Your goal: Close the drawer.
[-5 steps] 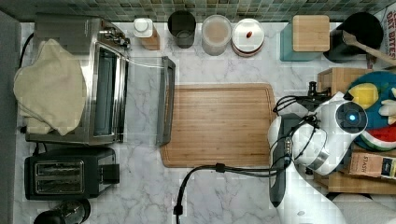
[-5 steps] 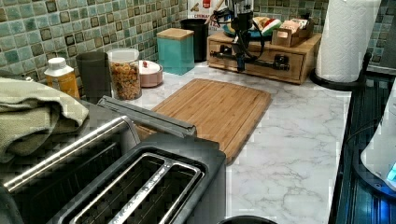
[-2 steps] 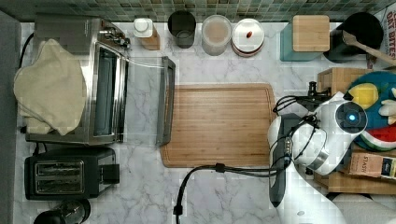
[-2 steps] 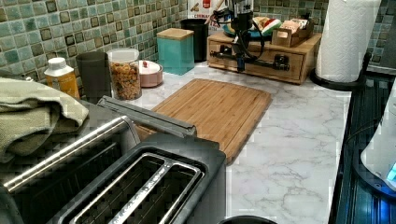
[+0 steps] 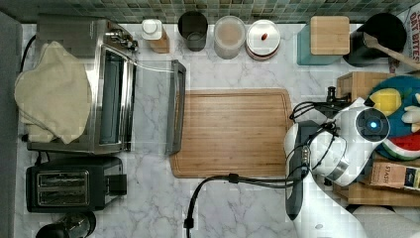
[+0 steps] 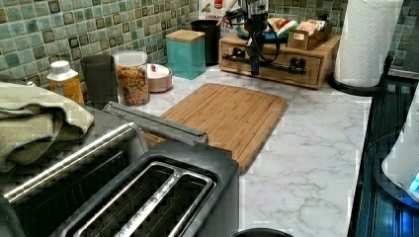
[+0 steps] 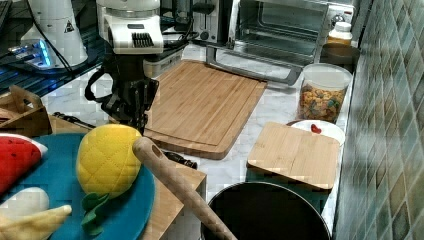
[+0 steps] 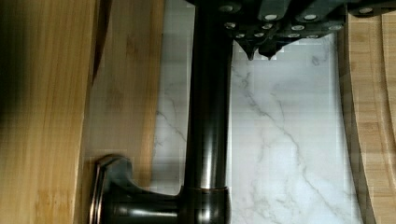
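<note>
In the top view the arm's white body covers the drawer [image 5: 354, 82] front, and the gripper [image 6: 254, 66] beneath it is hidden. In the wrist view the dark handle bar [image 8: 208, 116] runs off the edge, fingers cropped.

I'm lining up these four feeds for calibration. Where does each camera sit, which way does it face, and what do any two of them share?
Top view: overhead, looking straight down on the counter; arm at the top view's right.
Left view: low behind the toaster, facing the drawer; gripper hangs before it.
Right view: above the drawer unit, facing the toaster oven; arm upper left.
Wrist view: looks down past the gripper onto the drawer handle.
All share the cutting board.
</note>
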